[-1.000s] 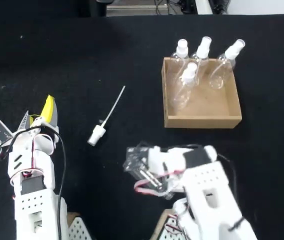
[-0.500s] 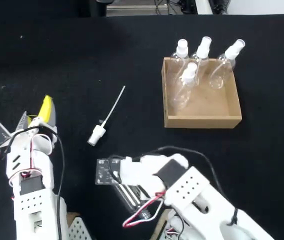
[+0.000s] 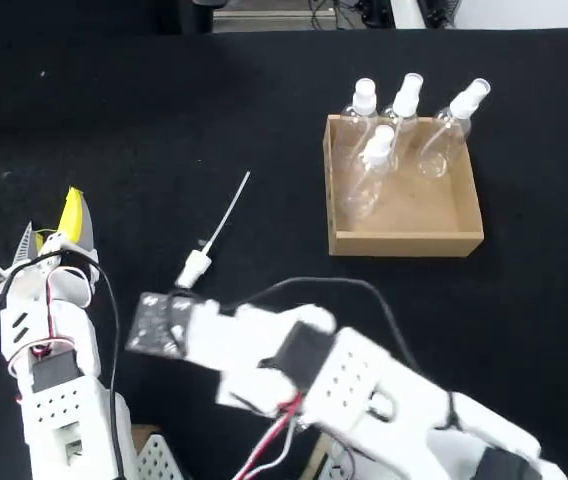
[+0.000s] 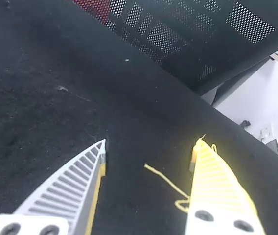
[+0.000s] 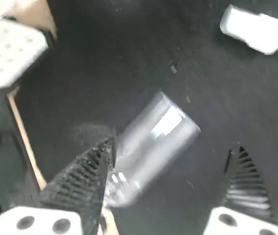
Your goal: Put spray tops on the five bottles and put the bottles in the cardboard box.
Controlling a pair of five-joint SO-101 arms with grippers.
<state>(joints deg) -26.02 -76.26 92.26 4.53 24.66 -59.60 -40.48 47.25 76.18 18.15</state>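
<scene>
Black table (image 3: 114,100) bearing the cardboard box (image 3: 404,243), in which four capped bottles (image 3: 369,175) lean. The right gripper (image 5: 173,145), fingers spread wide, straddles the fifth bottle (image 5: 151,139), which lies on its side near the arms' bases. The left gripper (image 4: 150,143) is well apart, fingers likewise spread and empty. The loose spray top (image 3: 194,270) lies near the bottle. The bottle looks light, smooth and apt to roll, so a hold across mid-body seems soundest. The top is best taken by its head, sparing the thin tube.
</scene>
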